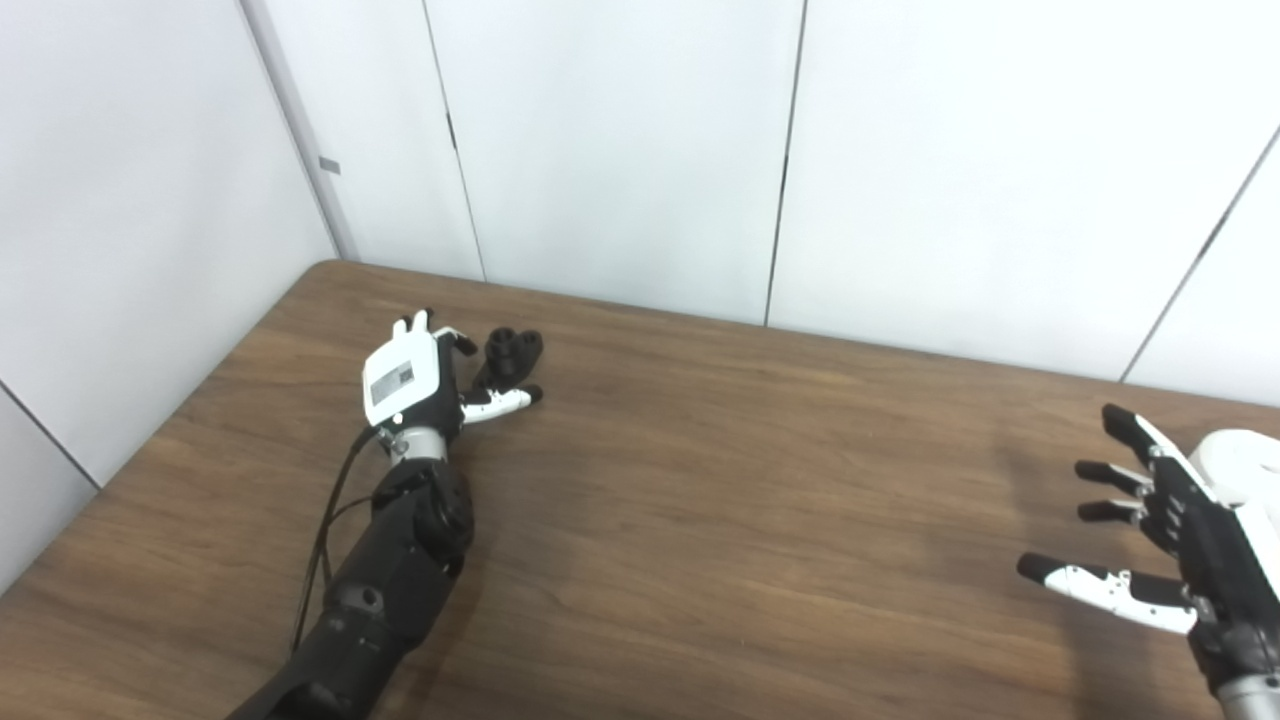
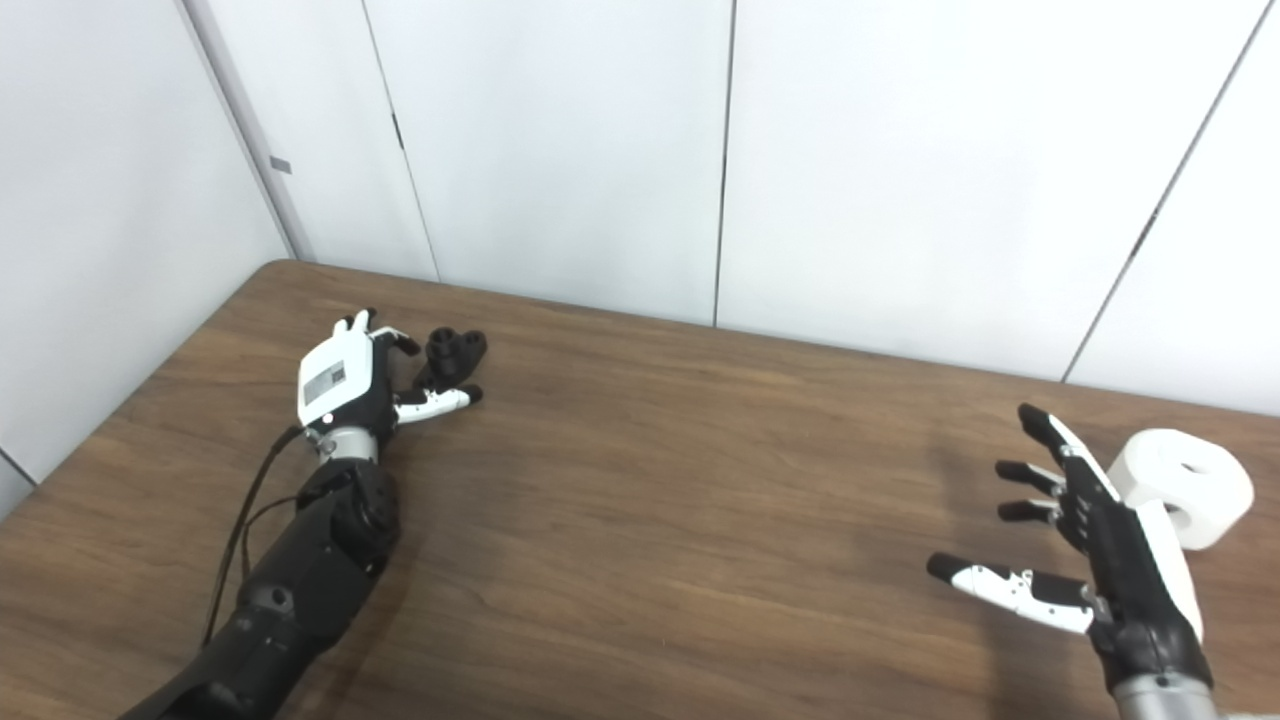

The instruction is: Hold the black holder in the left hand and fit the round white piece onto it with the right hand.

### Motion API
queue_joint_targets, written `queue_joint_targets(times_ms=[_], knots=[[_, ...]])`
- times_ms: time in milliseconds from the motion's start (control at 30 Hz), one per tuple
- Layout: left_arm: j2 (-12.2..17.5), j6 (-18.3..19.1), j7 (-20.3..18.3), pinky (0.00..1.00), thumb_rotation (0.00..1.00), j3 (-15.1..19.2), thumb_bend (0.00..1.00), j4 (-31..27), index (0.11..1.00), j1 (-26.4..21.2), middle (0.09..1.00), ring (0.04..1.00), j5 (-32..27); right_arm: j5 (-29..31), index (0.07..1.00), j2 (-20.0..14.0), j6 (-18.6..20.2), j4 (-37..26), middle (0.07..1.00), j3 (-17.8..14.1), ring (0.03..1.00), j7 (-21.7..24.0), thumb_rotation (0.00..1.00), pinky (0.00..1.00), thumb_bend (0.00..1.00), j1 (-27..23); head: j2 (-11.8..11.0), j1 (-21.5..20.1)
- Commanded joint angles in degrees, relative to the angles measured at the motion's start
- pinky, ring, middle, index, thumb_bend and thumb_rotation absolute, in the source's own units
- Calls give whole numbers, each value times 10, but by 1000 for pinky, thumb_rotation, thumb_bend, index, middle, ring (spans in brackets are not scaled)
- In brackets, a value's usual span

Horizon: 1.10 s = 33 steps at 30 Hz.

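Left hand (image 2: 345, 385) at left-centre of frame, reached out over the wooden table (image 2: 650, 500), fingers spread and empty, thumb just beside the black holder (image 2: 455, 352), which sits on the table by its fingertips; contact can't be told. Right hand (image 2: 1100, 540) at lower right, fingers splayed apart, holding nothing. Round white piece (image 2: 1185, 485) lies on the table at the right edge, just behind the right hand, partly hidden by it.
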Motion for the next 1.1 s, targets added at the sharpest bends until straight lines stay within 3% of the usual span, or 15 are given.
queue_joint_targets(times_ms=[0,200,300,333,367,433,1067], knots=[[1,3,-4,854,363,2,955,13,644,-8,963,1000,-13,5,915,-9,-12,-21,924,-9,792,-4,0,630,644,-15,1,0],[2,-16,-1,873,312,-5,921,29,602,-7,929,1000,-28,5,920,-9,-7,-24,928,-11,793,-2,0,627,633,-15,4,-1],[4,-36,-3,875,221,-13,874,36,563,-8,912,988,-32,3,917,-9,-5,-25,928,-11,791,-2,0,629,633,-15,6,-1],[6,-44,-2,866,148,-18,703,39,526,-8,903,980,-29,3,915,-8,-4,-25,926,-11,789,-3,0,631,633,-15,6,-1],[9,-51,0,839,97,-26,598,43,501,-8,882,959,-24,2,914,-8,-4,-24,924,-11,788,-3,0,637,632,-16,7,-3],[13,-59,2,794,67,-39,543,49,486,-10,847,923,-18,2,913,-9,-3,-24,924,-10,788,-2,0,638,628,-18,7,-4],[-4,-87,31,716,56,-57,524,79,481,-11,802,853,-21,-9,906,-17,-9,-33,919,-11,770,-6,0,605,586,-11,10,-13]])
